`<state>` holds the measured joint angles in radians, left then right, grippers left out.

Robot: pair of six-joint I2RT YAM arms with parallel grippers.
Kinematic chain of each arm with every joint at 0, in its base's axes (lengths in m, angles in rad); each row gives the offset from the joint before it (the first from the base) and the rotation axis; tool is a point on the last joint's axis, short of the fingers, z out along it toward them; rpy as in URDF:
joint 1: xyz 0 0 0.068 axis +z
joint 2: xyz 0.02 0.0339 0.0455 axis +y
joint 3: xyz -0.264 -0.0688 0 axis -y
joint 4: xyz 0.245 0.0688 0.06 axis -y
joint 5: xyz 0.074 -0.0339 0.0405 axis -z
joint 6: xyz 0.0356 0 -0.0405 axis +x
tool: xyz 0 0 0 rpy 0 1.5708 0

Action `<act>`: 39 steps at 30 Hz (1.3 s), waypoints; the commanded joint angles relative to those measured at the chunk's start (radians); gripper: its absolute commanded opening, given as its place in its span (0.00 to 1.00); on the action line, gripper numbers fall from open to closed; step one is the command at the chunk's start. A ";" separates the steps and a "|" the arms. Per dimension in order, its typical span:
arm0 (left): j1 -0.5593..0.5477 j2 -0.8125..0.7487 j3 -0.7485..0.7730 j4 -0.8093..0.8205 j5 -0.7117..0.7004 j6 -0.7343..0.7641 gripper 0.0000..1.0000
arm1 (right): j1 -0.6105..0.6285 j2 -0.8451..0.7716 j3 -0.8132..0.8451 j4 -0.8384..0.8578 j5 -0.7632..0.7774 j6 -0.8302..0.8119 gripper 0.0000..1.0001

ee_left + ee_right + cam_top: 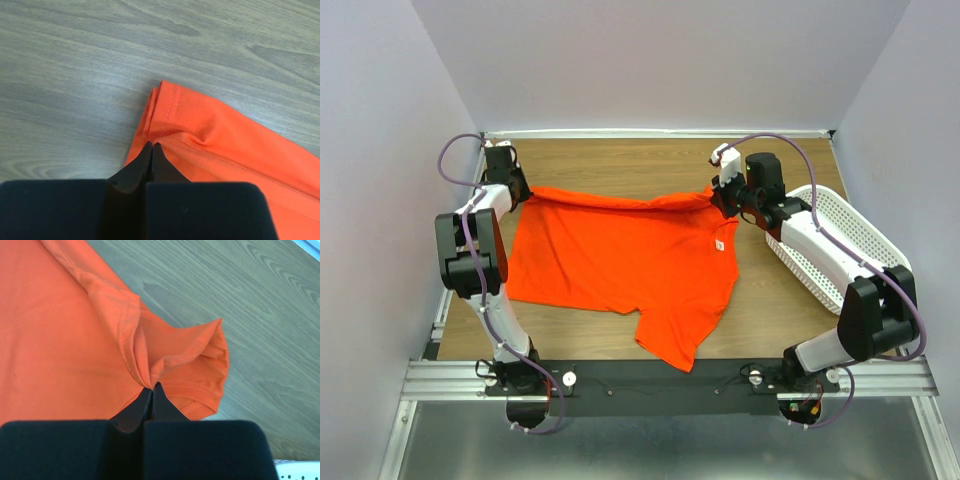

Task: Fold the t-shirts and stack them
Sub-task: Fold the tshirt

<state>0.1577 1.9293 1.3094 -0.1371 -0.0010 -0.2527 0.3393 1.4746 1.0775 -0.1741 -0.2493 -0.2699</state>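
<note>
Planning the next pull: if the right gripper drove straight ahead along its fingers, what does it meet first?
The t-shirt itself: the right gripper is shut on a bunched fold beside the sleeve, so cloth lies straight ahead. Past that, probably bare table; depth is unclear.

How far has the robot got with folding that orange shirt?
Early on. Done: the t-shirt lies spread out on the table. In hand: the left gripper pinches its far left edge, and the right gripper pinches the bunched sleeve at the far right. Left: no finished fold shows, and nothing is stacked; only this one shirt is in view.
</note>
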 commanded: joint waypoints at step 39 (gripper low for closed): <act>0.039 -0.934 -0.498 0.060 0.044 -0.057 0.68 | 0.136 -0.076 -0.111 -0.044 0.074 -0.089 0.01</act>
<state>0.2024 1.0309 0.8173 -0.0937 0.0086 -0.3180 0.4541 1.4292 0.9894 -0.1902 -0.2237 -0.3428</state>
